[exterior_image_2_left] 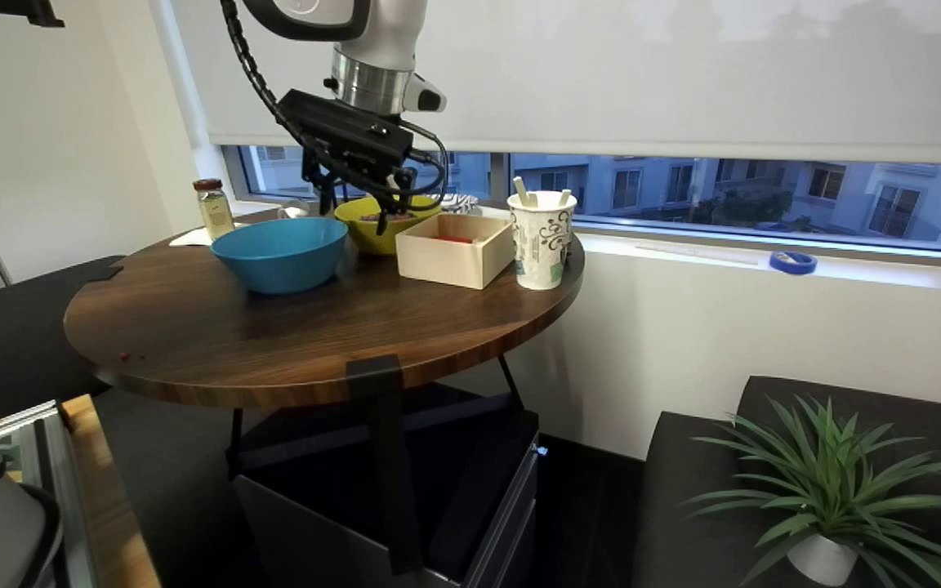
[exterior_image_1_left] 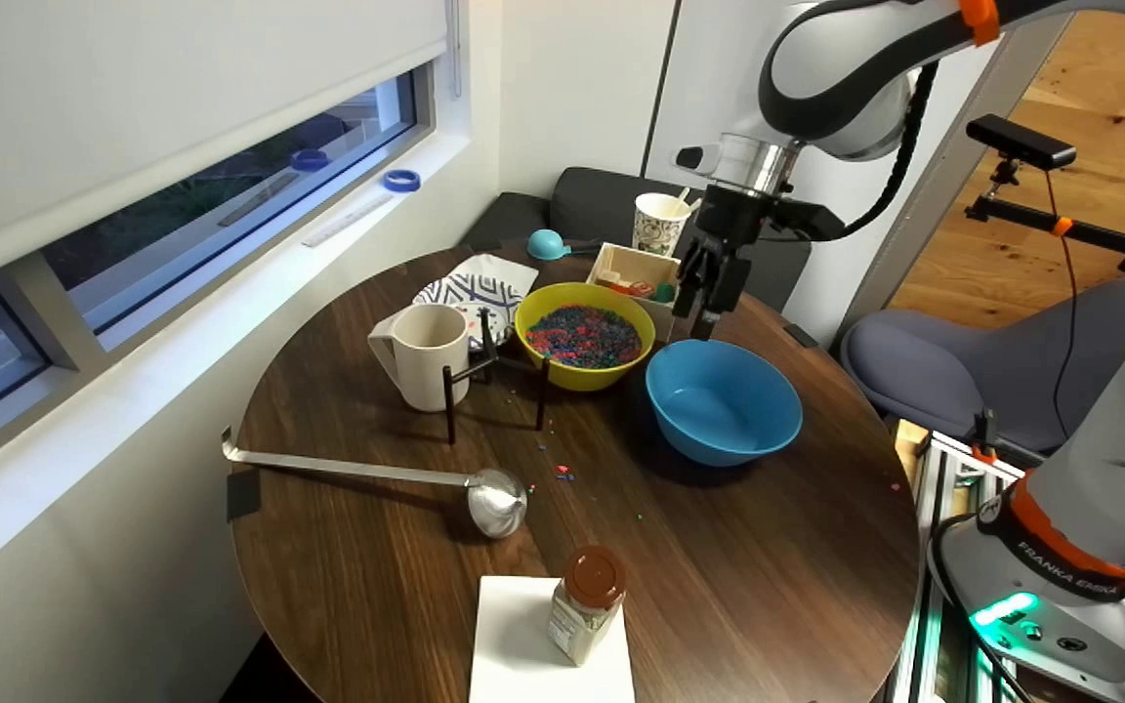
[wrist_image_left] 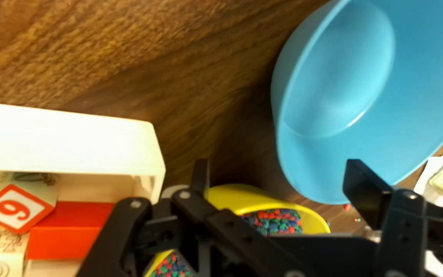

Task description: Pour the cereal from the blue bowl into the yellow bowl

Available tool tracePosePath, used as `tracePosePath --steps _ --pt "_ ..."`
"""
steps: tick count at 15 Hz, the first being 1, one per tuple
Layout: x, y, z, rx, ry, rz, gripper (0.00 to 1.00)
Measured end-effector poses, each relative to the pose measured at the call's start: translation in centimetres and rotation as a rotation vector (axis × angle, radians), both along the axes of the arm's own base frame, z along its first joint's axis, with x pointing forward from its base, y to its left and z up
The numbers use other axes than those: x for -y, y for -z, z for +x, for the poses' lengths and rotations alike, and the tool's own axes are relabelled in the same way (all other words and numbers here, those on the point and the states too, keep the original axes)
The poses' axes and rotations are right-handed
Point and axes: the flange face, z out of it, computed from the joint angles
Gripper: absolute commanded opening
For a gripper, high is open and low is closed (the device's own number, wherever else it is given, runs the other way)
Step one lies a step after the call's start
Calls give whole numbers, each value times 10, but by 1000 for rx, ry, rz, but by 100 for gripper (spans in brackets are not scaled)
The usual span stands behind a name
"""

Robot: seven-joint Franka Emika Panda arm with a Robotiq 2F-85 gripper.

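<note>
On the table (exterior_image_1_left: 748,586) in an exterior view, cereal (exterior_image_1_left: 587,337) lies in the left bowl (exterior_image_1_left: 582,379); the right bowl (exterior_image_1_left: 719,405) stands just right and nearer. Behind both stands a box (exterior_image_1_left: 636,262) with toy blocks (wrist_image_left: 15,209) inside, behind that a cup (exterior_image_1_left: 660,227). Left of the bowls are a tripod stand (exterior_image_1_left: 450,405) and mug (exterior_image_1_left: 436,356), nearer left a ladle (exterior_image_1_left: 406,474), nearest a spice jar (exterior_image_1_left: 582,615) on a sheet (exterior_image_1_left: 519,654).

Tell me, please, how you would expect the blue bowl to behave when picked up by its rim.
The blue bowl is probably light for its size, as it looks thin-walled and empty. Its smooth, shiny surface might slip in a loose grip. With walls flaring above a narrower base, it could tip if pressed at one edge.
</note>
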Motion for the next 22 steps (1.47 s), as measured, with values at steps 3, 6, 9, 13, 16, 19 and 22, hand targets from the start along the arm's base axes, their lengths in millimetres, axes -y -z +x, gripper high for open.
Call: tracePosePath --steps 3,6,9,13,16,19,22 --pt "-3 -36 -5 59 10 -27 100" --pt "-13 -78 -14 144 -10 -76 100" --pt "-25 -114 -30 222 -35 -130 100" --pt "-42 -145 -47 322 -69 -156 100" --pt "-55 -161 -57 410 -98 -151 100" --pt "-57 -162 -61 420 -106 -147 100" --pt "-55 -162 -61 420 -108 -147 100"
